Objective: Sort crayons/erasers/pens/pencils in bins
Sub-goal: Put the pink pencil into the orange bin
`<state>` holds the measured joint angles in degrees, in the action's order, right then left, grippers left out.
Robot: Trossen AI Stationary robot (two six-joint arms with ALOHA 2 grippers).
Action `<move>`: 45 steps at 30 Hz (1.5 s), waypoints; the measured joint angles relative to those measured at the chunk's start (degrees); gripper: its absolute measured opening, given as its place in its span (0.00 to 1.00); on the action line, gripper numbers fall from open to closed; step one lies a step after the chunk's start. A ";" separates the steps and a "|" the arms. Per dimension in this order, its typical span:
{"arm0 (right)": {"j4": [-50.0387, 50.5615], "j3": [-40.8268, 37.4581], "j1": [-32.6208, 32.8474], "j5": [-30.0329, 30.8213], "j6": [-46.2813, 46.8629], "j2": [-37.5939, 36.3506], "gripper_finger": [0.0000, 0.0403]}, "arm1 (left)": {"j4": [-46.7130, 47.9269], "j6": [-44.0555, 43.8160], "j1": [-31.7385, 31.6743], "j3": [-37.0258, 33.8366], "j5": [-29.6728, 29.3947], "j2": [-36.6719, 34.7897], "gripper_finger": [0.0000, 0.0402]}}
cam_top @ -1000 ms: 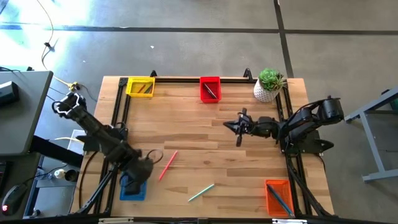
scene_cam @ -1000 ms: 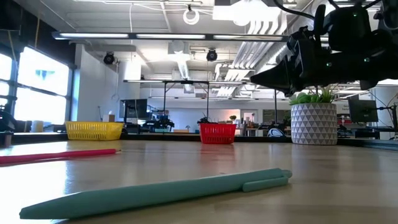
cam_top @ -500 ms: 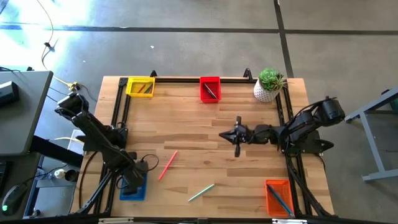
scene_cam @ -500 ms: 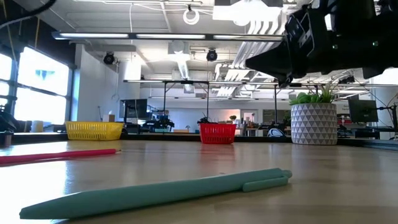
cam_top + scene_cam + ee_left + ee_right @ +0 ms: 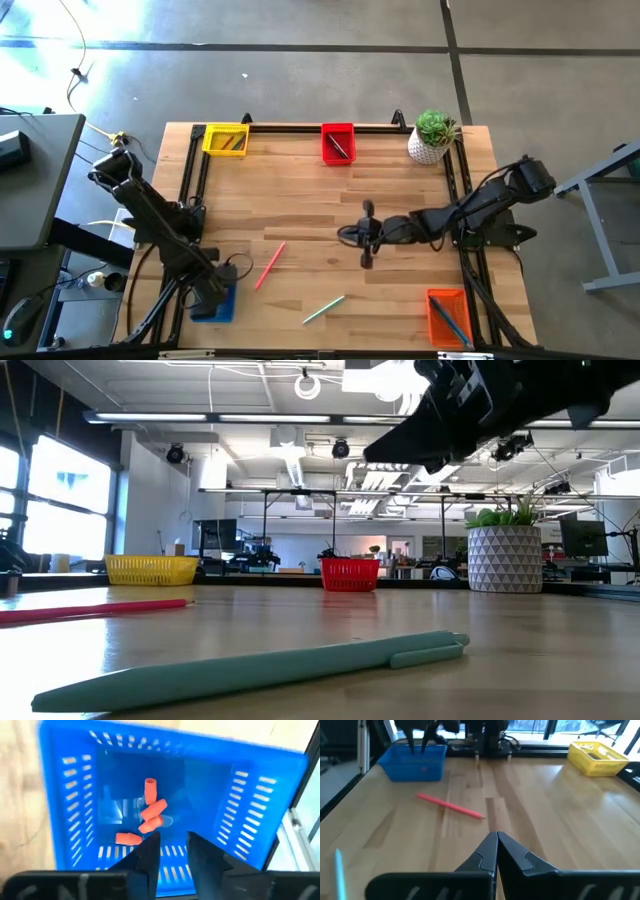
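While no lettering reads anywhere, the left gripper (image 5: 172,855) hangs over the blue bin (image 5: 60,815), fingers (image 5: 147,857) slightly parted and empty, orange erasers (image 5: 150,812) just beyond; the right gripper (image 5: 496,851), pressed together, faces the red pencil (image 5: 451,806).

No readable text, label, brand, number or sign found in any view. Bins, pens, plant pot, table frame and arms checked: no lettering made out. Background room in low view: screens and fixtures too small and blurred for reading.
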<state>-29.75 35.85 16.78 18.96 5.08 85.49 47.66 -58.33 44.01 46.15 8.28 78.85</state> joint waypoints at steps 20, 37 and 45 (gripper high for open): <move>3.88 1.95 15.66 20.38 6.99 0.00 0.00 | -8.81 8.03 -7.43 16.46 -15.98 3.95 0.03; 3.86 1.90 25.08 31.00 11.41 0.00 0.00 | -3.33 0.27 -17.07 16.49 -21.39 22.18 0.33; 3.86 1.90 26.97 32.75 11.42 0.00 0.00 | -8.33 -3.05 -17.85 9.82 -18.09 21.20 0.32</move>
<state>-25.89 37.76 43.75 51.71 16.50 85.49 39.34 -61.38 26.16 55.97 -9.81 100.04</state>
